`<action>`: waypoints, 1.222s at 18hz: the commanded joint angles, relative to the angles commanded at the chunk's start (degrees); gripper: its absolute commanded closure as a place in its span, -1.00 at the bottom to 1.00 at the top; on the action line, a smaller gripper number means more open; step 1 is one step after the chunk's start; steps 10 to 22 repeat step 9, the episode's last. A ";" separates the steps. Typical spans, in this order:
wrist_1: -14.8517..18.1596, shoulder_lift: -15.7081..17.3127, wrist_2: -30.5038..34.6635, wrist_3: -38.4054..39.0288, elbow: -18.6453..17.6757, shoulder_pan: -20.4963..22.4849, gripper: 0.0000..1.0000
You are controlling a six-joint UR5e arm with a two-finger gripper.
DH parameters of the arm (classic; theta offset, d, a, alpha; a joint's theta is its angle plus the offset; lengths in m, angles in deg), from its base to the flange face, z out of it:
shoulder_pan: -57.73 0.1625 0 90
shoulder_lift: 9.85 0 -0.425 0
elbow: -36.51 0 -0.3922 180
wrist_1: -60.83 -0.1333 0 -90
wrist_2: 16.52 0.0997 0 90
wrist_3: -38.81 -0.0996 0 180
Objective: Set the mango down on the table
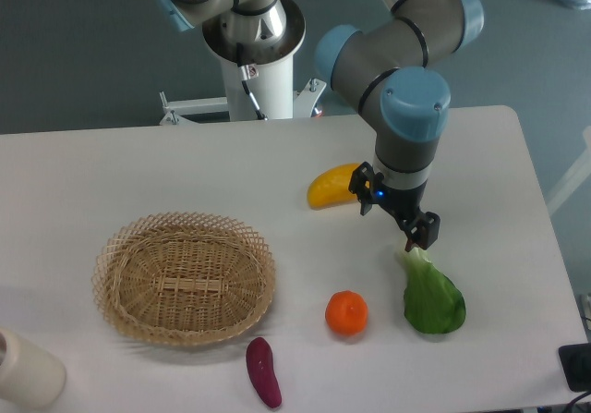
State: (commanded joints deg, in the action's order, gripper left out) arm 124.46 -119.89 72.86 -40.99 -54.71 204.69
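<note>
The yellow mango (332, 187) lies on the white table (138, 168), right of centre toward the back, with nothing holding it. My gripper (397, 216) hangs just to its right, fingers pointing down and apart, empty. It sits between the mango and the green vegetable, and its right finger (425, 230) is directly above the vegetable's white stalk.
A bok choy (430, 293) lies in front of the gripper's tips. An orange (346, 312) rests in front of the mango, a purple eggplant (262, 371) near the front edge. A wicker basket (185, 276) stands at the left and a white cylinder (28, 369) at the front left corner.
</note>
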 joint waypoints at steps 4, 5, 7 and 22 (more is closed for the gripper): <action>-0.35 0.00 0.09 -0.09 -0.70 0.00 -1.00; -0.35 0.00 0.18 -0.18 -0.70 0.00 -1.00; -0.35 0.09 0.18 -0.18 -0.79 0.00 -1.00; -0.44 0.09 0.09 -0.18 -1.05 0.00 -1.00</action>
